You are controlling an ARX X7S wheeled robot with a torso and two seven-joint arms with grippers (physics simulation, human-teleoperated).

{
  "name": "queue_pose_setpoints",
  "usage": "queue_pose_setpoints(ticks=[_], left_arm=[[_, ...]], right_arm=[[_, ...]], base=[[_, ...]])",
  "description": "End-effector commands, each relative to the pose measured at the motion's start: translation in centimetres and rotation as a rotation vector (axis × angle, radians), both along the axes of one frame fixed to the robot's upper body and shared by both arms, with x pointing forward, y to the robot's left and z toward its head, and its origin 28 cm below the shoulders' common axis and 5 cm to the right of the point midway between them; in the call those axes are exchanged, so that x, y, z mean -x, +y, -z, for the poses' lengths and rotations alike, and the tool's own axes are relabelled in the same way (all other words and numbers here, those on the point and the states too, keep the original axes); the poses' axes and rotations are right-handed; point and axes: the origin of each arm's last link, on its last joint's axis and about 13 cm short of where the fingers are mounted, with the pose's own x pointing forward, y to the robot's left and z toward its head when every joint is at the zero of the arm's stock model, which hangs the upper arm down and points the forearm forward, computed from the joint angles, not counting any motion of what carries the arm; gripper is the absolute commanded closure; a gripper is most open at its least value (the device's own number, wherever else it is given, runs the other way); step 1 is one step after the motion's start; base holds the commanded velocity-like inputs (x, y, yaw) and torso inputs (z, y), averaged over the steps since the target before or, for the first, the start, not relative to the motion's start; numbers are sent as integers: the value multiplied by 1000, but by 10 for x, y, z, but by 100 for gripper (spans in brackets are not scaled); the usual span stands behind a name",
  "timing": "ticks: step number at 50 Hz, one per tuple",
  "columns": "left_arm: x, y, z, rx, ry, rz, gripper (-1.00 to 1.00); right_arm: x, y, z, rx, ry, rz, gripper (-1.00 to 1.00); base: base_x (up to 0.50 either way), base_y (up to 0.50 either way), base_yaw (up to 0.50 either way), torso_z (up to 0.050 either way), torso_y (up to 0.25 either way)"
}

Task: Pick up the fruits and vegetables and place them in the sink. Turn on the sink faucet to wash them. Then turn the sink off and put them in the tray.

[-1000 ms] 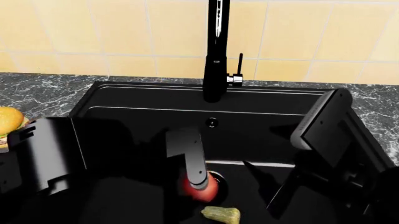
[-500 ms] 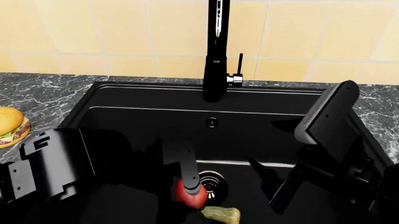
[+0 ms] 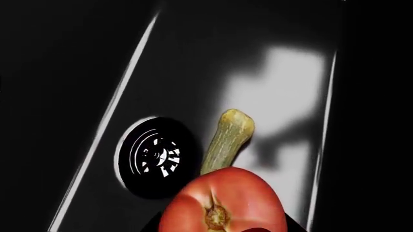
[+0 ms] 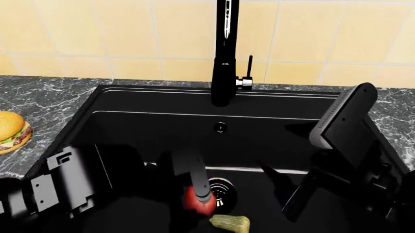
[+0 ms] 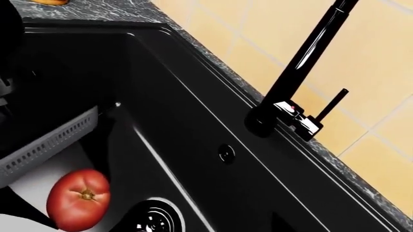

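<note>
Tomato [image 4: 196, 201] clamped in left gripper [image 4: 194, 194] jaws, hanging just above the sink [image 4: 129, 121] floor beside the drain [image 4: 220, 188]; squash [image 4: 230, 222] lies on the basin floor just next to it. Right gripper [image 4: 285, 194]: jaws look spread, holding nothing, hovering over the right half of the basin. Risks: grip looks near the tomato's edge, so it may slip or roll on lift-out; faucet [image 4: 224, 53] lever [image 4: 250, 65] unclear if off; burger [image 4: 13, 131] on desk is a decoy.
</note>
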Motion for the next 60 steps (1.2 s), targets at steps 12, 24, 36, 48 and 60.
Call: queue_pose_setpoints(ticks=[12, 24, 36, 48, 60], left_arm=[[0, -3, 16, -59, 71, 7, 100], [-1, -4, 20, -68, 86, 6, 100], [-9, -6, 24, -45, 66, -28, 100], [-8, -7, 31, -47, 85, -22, 100], [-8, -9, 34, -44, 90, -10, 100]], right_arm=[[-2, 0, 0, -2, -3, 2, -100], [-3, 0, 0, -3, 0, 1, -100], [-5, 1, 2, -3, 7, -1, -100], [-5, 1, 4, -6, 10, -2, -100], [-6, 0, 4, -11, 8, -1, -100]], base=[[0, 0, 0, 1, 0], [0, 0, 0, 0, 0], [0, 0, 0, 0, 0], [0, 0, 0, 0, 0], [0, 0, 0, 0, 1]])
